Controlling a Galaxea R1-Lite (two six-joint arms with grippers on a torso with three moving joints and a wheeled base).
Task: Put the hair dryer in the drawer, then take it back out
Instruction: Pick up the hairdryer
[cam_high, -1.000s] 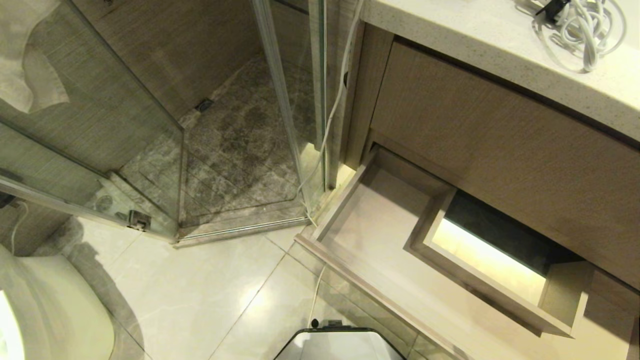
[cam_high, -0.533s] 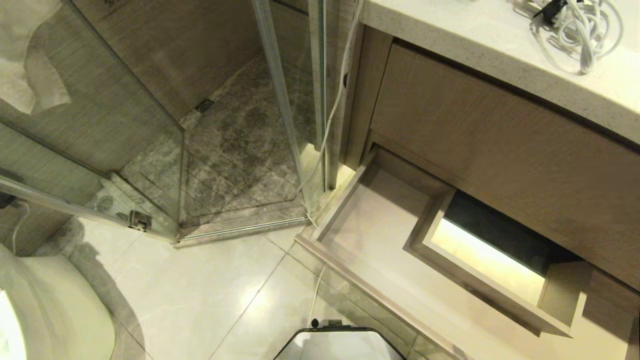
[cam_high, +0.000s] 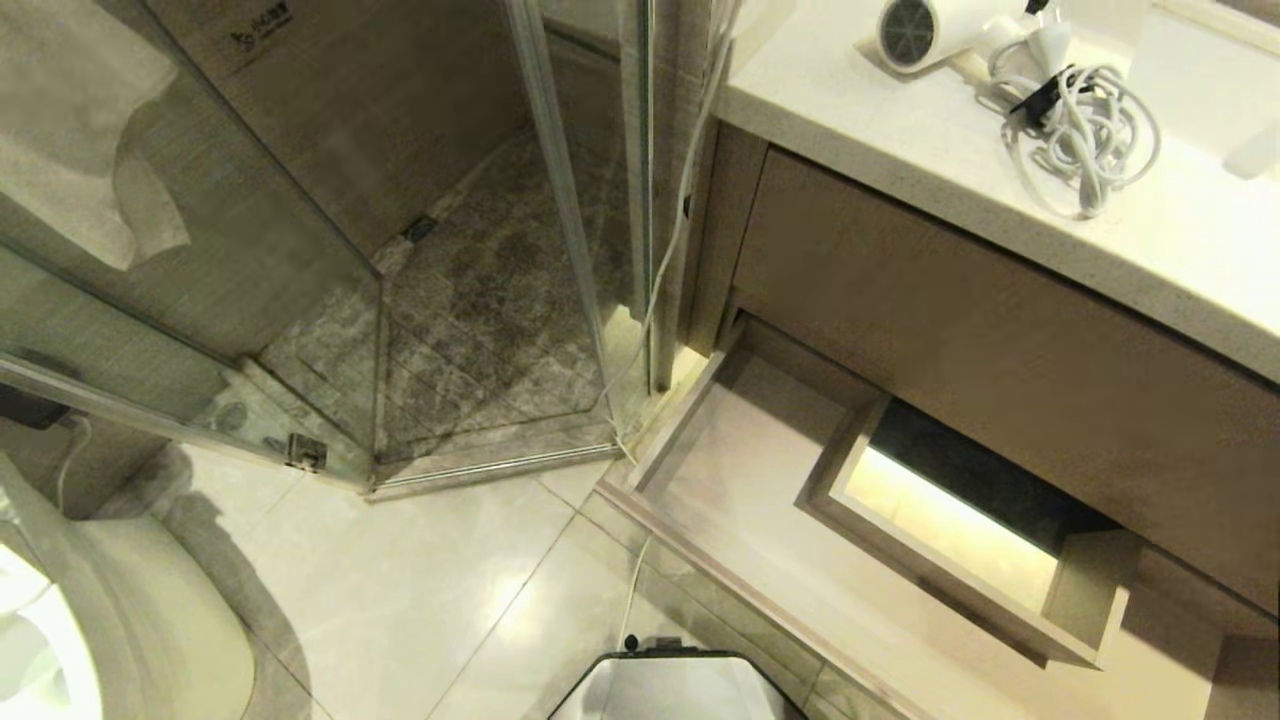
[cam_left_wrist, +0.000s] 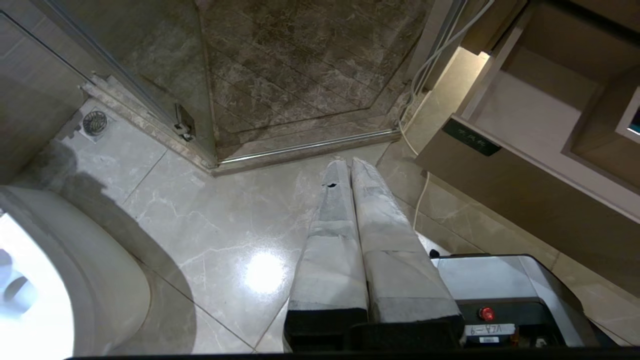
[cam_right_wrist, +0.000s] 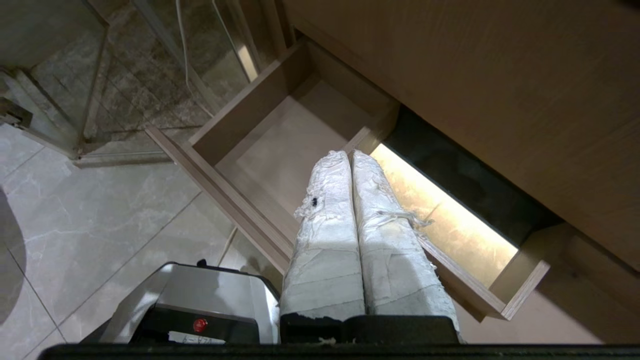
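Head view: we are seeing the hair dryer (cam_high: 935, 32) lying on the counter (cam_high: 1180, 240), grille facing left, up above the open, empty drawer (cam_high: 745, 500).
Left wrist view: left gripper (cam_left_wrist: 345, 165) is hanging over floor, jaws together.
Right wrist view: right gripper (cam_right_wrist: 348, 156) is hanging over the drawer, jaws together, the nearer arm.

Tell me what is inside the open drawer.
The drawer shows only its bare beige floor and the boxed rectangular cut-out. The hair dryer lies on the countertop. The drawer's rear, beneath the wood-grain panel, is hidden.
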